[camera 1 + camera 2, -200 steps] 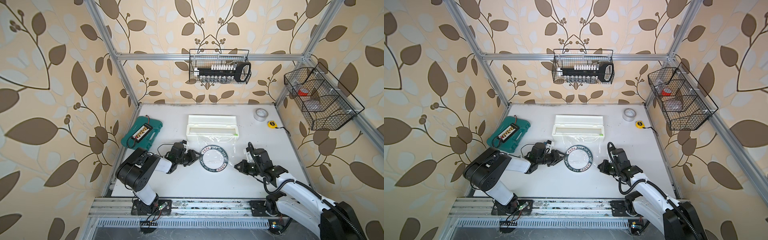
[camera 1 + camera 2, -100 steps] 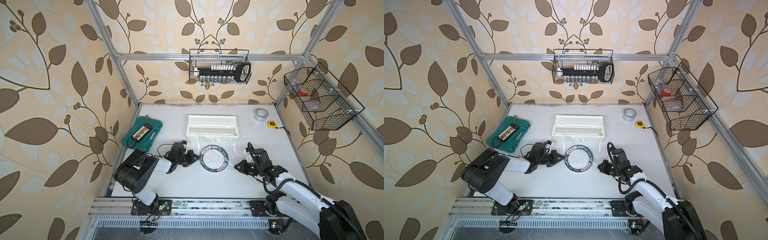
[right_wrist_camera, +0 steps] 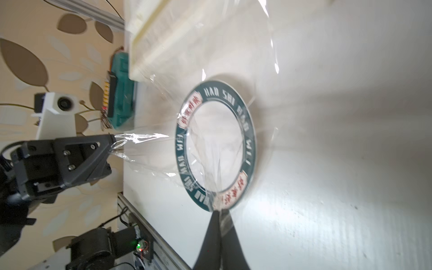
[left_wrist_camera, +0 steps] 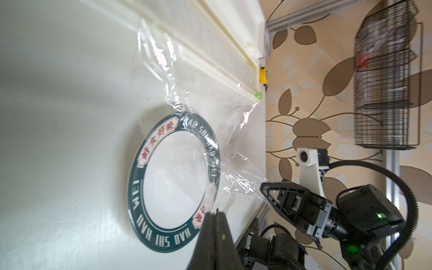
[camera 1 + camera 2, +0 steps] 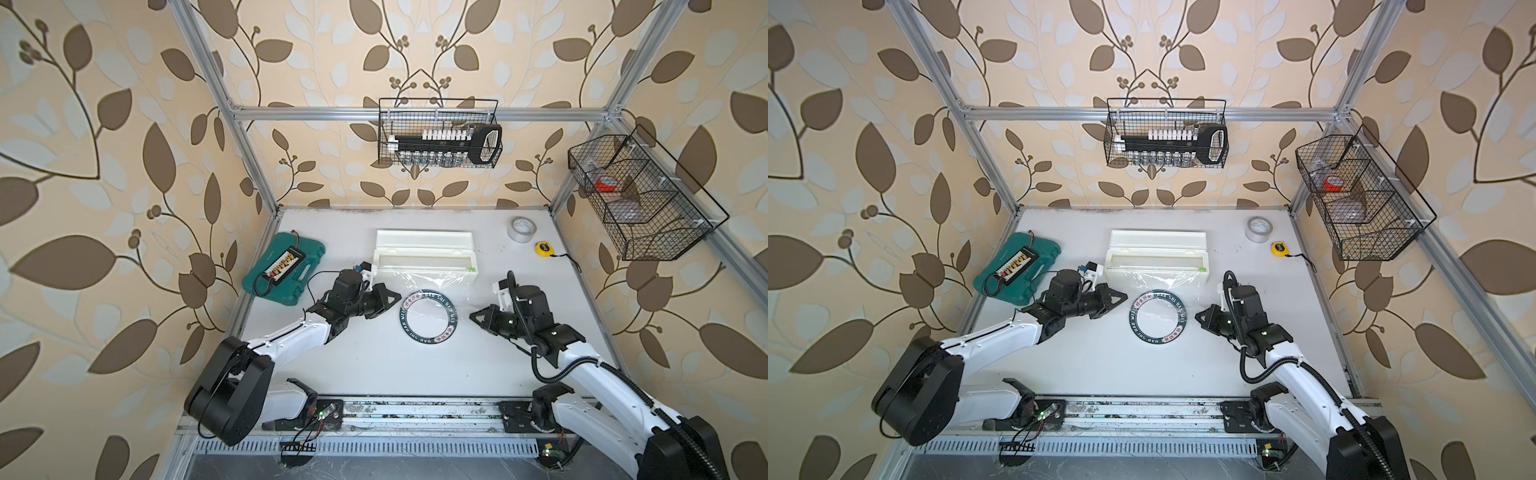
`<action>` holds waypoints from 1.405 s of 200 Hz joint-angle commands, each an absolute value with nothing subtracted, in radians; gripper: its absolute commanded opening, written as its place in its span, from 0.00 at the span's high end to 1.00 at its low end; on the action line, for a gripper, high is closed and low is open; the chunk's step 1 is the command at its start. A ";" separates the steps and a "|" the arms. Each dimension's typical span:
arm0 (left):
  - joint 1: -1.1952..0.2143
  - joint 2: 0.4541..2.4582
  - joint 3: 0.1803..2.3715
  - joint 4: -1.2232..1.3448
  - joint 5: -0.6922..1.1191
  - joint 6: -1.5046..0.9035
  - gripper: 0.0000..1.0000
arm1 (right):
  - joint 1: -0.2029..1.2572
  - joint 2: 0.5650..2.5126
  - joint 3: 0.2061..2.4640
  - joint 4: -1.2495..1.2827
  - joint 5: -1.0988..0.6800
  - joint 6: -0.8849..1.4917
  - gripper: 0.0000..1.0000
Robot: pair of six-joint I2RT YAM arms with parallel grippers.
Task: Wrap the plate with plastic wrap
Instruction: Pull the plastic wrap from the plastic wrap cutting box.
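One plate (image 5: 404, 321), one plastic wrap (image 5: 432, 281); left gripper (image 5: 396, 298) and right gripper (image 5: 474, 317) both seemingly pinch it.

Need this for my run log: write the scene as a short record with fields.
plate: flat on the table, between both grippers
plastic wrap: drawn from the dispenser box, draped over the plate
left gripper: shut on the plastic wrap's edge
right gripper: shut on the plastic wrap's opposite edge
dispenser box: lid open, behind the plate
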State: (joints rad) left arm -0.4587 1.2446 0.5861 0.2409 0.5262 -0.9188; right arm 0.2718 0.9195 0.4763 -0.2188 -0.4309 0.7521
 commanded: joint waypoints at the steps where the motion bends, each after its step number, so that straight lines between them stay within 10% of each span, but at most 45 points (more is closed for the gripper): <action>1: -0.456 1.137 0.745 0.003 0.474 -0.878 1.00 | 0.245 0.945 0.597 -0.192 -0.478 0.751 1.00; 97: -0.365 1.220 1.238 -0.264 0.555 -0.783 1.00 | 0.151 1.146 0.984 -0.197 -0.497 0.683 1.00; 197: -0.437 0.930 0.947 -0.263 0.578 -0.932 1.00 | 0.151 0.935 0.801 -0.442 -0.547 0.581 1.00; 281: -0.798 0.808 0.715 -0.354 0.431 -1.005 1.00 | 0.287 0.796 0.620 -0.650 -0.404 0.576 1.00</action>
